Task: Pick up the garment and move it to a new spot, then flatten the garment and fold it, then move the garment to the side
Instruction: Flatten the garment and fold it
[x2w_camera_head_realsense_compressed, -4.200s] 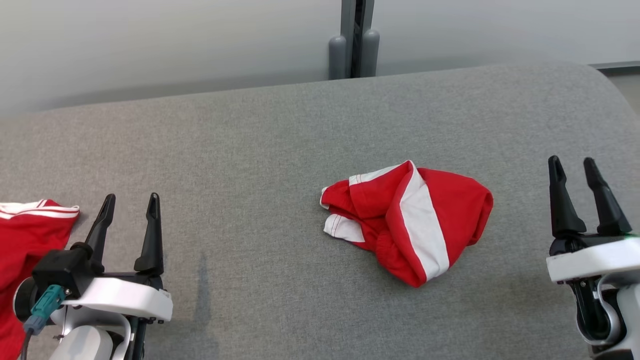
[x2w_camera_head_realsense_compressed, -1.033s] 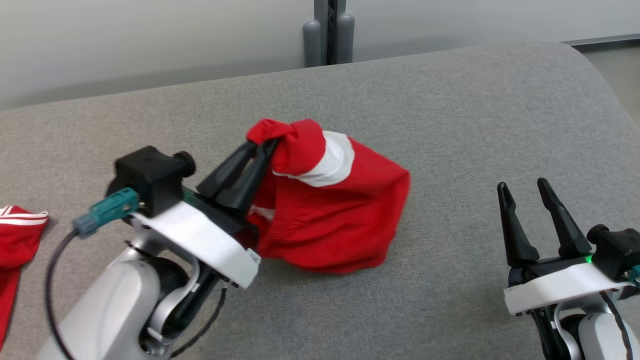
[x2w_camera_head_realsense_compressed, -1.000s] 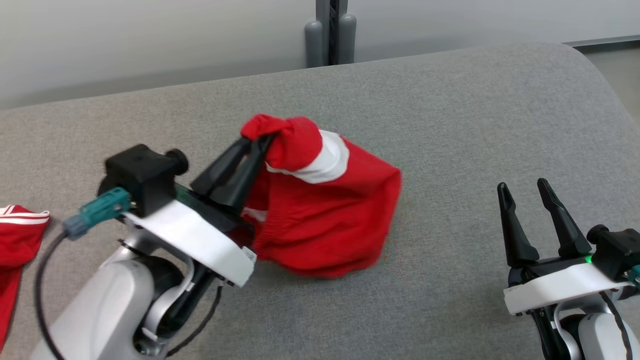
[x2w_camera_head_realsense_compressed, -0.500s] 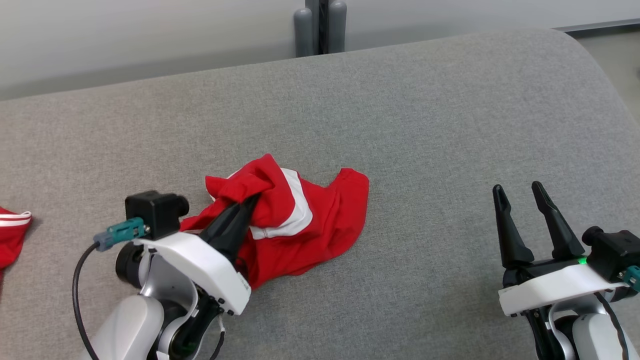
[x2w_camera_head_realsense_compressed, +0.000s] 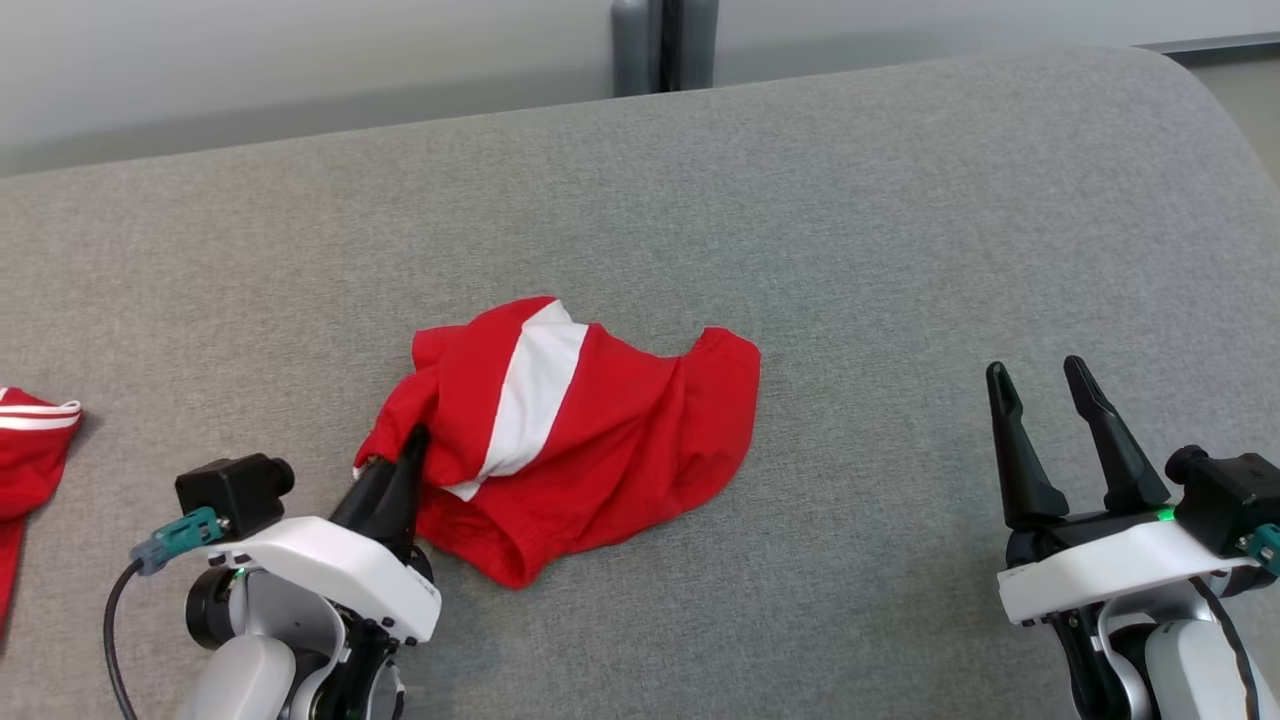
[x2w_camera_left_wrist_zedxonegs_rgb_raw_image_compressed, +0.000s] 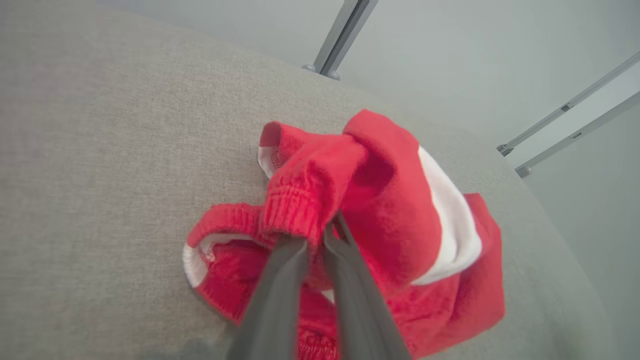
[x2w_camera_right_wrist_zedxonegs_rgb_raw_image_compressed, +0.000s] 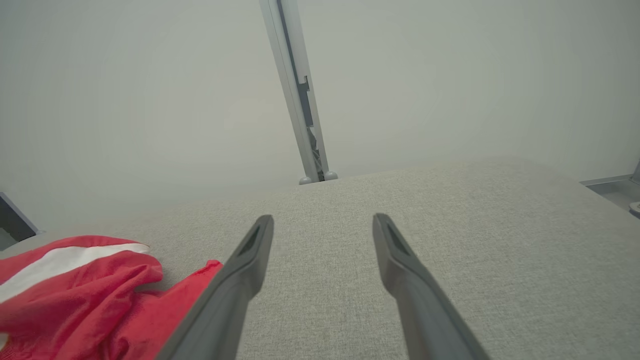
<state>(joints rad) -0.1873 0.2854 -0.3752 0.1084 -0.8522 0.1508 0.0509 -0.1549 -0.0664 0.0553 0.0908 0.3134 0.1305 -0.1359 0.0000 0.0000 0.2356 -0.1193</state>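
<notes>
Red shorts (x2w_camera_head_realsense_compressed: 590, 420) lie crumpled on the grey worktop (x2w_camera_head_realsense_compressed: 900, 250), left of centre in head view, on my L side. White stripe (x2w_camera_head_realsense_compressed: 530, 385) runs diagonally across the top fold. One red flap spreads out to the right. Cloth is down flat on the surface.

My L gripper (x2w_camera_head_realsense_compressed: 408, 450) is low at the shorts' left edge, pointing up-right, tips tucked under a fold. L wrist view: fingers (x2w_camera_left_wrist_zedxonegs_rgb_raw_image_compressed: 275, 295) nearly together w/ a thin gap, and the ribbed elastic waistband (x2w_camera_left_wrist_zedxonegs_rgb_raw_image_compressed: 292, 205) is bunched over the tips. Can't tell if the cloth is pinched or loose there, so grip state is unknown.

My R gripper (x2w_camera_head_realsense_compressed: 1035, 368) sits lower right, well apart from the shorts, fingers spread wide, empty. R wrist view agrees: both fingers splayed over bare worktop, shorts at that view's lower left.

Second red garment (x2w_camera_head_realsense_compressed: 30, 440) w/ white stripes lies at the far left edge of head view, cut off by the frame, well apart from the shorts. Grey post (x2w_camera_head_realsense_compressed: 630, 45) stands behind the worktop's far edge, against a pale wall (x2w_camera_head_realsense_compressed: 300, 80).
</notes>
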